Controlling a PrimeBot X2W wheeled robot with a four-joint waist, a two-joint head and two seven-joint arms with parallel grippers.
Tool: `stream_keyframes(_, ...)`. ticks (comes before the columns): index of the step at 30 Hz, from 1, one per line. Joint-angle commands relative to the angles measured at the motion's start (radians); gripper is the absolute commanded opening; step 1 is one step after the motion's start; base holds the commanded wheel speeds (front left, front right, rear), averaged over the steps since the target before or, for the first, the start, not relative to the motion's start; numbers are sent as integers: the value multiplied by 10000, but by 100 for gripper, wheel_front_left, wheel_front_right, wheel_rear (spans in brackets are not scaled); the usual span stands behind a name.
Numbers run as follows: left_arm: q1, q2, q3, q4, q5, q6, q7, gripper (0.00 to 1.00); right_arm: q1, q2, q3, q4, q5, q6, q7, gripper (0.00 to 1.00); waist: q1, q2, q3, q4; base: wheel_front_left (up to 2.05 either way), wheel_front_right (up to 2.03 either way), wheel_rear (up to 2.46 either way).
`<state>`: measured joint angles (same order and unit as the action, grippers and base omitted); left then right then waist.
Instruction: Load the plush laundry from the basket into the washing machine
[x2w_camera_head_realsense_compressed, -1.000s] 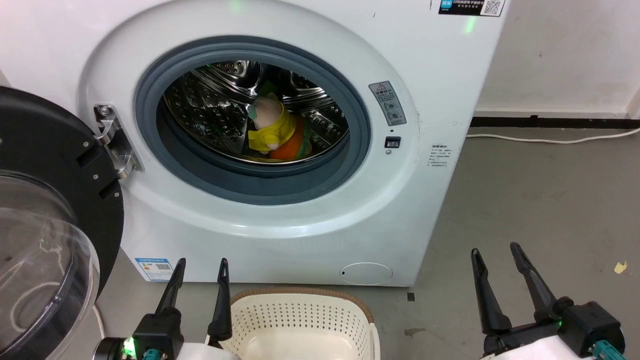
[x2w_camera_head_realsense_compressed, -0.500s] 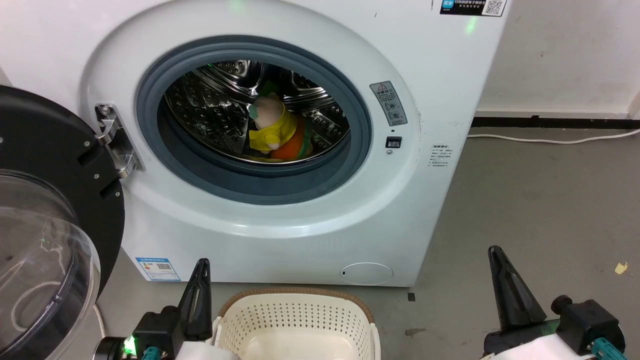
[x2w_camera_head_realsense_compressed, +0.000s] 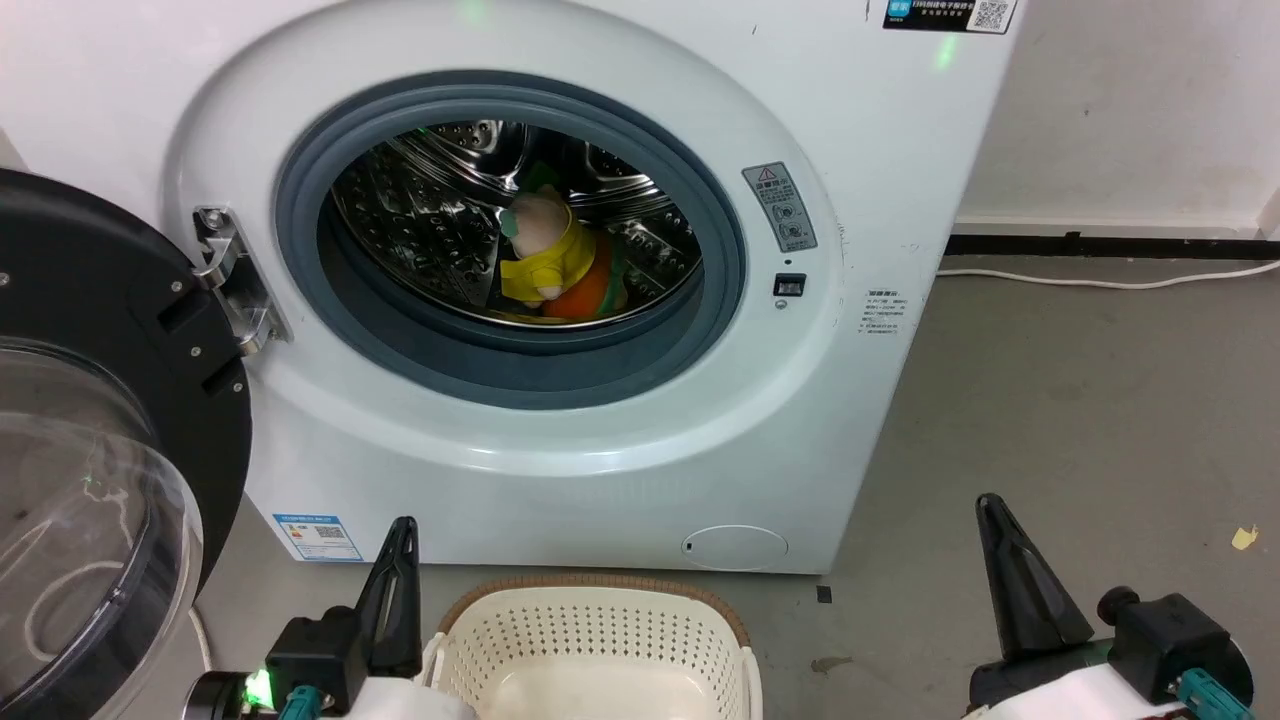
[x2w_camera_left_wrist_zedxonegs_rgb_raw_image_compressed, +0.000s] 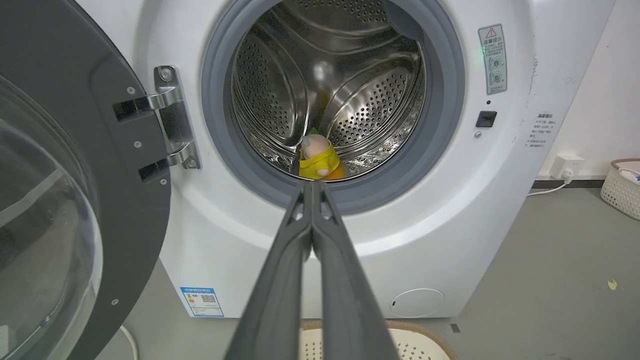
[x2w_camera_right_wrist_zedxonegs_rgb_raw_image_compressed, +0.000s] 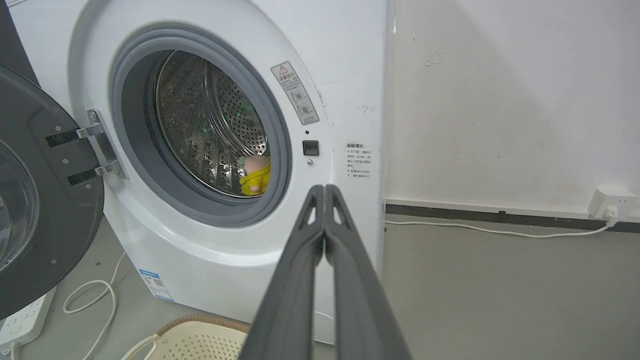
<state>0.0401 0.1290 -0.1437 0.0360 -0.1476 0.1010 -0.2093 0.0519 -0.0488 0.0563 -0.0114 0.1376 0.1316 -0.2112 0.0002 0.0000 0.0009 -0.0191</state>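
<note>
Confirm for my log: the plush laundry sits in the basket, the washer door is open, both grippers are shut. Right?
Not quite. The head view shows the plush laundry inside the washing machine, not in the basket. The door is open, and the left gripper and right gripper are shut.

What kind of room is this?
Probably a laundry corner: a white washing machine with its door open, a laundry basket before it, and a plush toy in the drum.
</note>
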Motion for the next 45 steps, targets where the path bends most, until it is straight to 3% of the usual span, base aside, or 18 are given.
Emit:
stream_keyframes(1,-77,-63,70,-43,136,-58,79,0,-93,-3,-43,22,-114,-2,81,0,-1,0,0,3,0,0,0)
stream_keyframes(45,-224,-392,692,-187,745,-491,994,0,-287,-8,-280,64,-687,-5,1004,0,-1,0,-4,88,0,0,0)
